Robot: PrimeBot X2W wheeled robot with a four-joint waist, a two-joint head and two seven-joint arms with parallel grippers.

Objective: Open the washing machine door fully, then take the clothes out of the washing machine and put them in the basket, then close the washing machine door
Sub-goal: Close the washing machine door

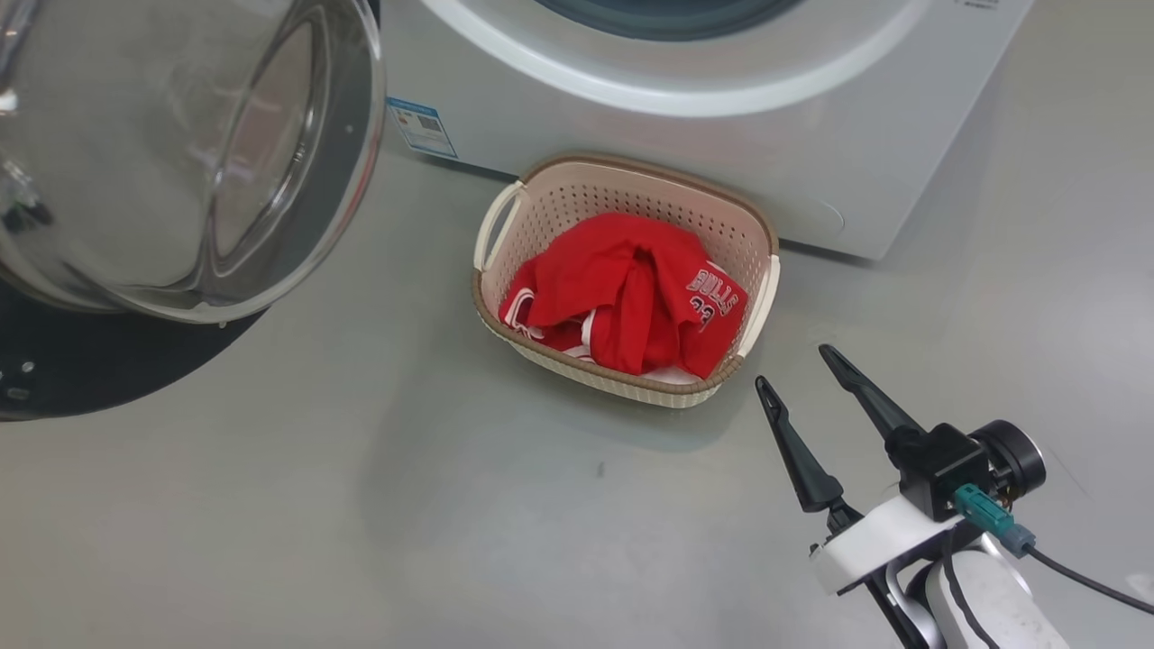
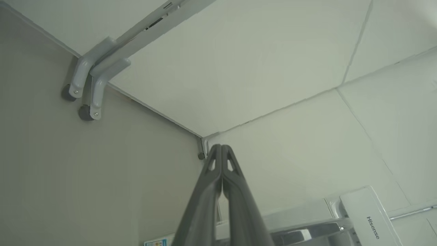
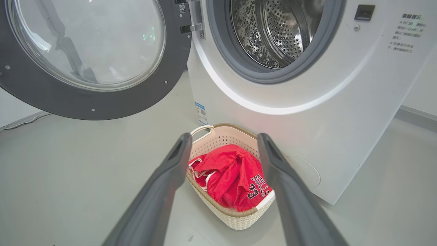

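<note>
The washing machine door (image 1: pixel 180 153) (image 3: pixel 92 58) hangs swung wide open to the left of the white washing machine (image 1: pixel 721 108) (image 3: pixel 307 112), whose steel drum (image 3: pixel 273 30) looks bare inside. Red clothes (image 1: pixel 631 293) (image 3: pixel 232 177) with "BULLS" lettering lie piled in the cream basket (image 1: pixel 541 194) (image 3: pixel 239 218) on the floor against the machine's front. My right gripper (image 1: pixel 798 370) (image 3: pixel 223 141) is open and holds nothing, hovering just right of and in front of the basket. My left gripper (image 2: pixel 222 147) is shut on nothing, pointing at a wall corner.
Grey floor spreads wide in front of the basket and machine. A blue label (image 1: pixel 421 126) sits on the machine's lower left front. Two grey wheeled feet (image 2: pixel 85 89) and a Hisense-marked white panel (image 2: pixel 370 222) appear in the left wrist view.
</note>
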